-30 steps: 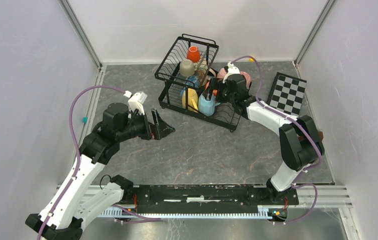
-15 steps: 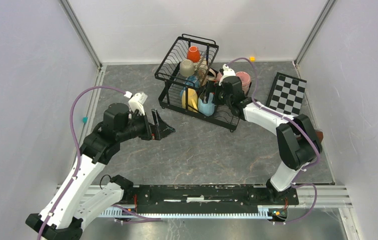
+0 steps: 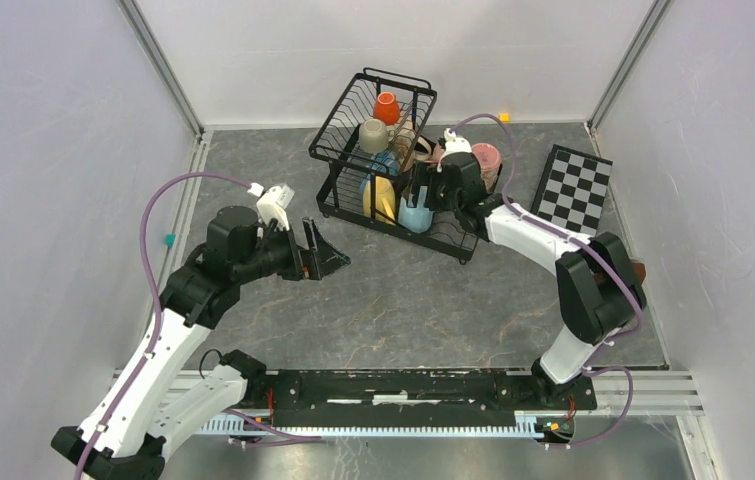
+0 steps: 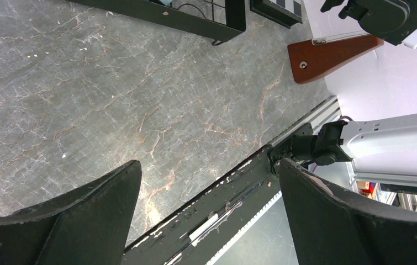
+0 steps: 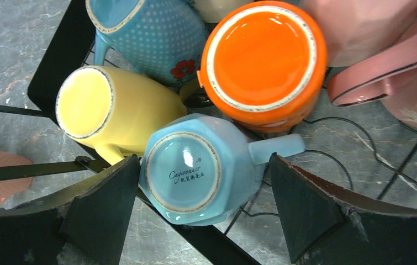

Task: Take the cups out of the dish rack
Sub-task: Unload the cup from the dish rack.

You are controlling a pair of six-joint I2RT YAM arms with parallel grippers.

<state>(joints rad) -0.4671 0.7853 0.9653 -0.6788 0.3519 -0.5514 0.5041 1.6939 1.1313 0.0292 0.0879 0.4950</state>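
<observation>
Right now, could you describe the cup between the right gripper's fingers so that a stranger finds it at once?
In the black wire dish rack, look at the lower tray under the right gripper. It is the light blue mug beside the yellow mug and orange mug; only it has faceted sides and lettering on its base.

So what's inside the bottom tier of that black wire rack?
Mugs packed close: a light blue mug, a yellow mug, an orange mug, a dotted blue mug and pink mugs. Mostly bases and sides show; their insides, and anything beneath or behind them, are covered.
</observation>
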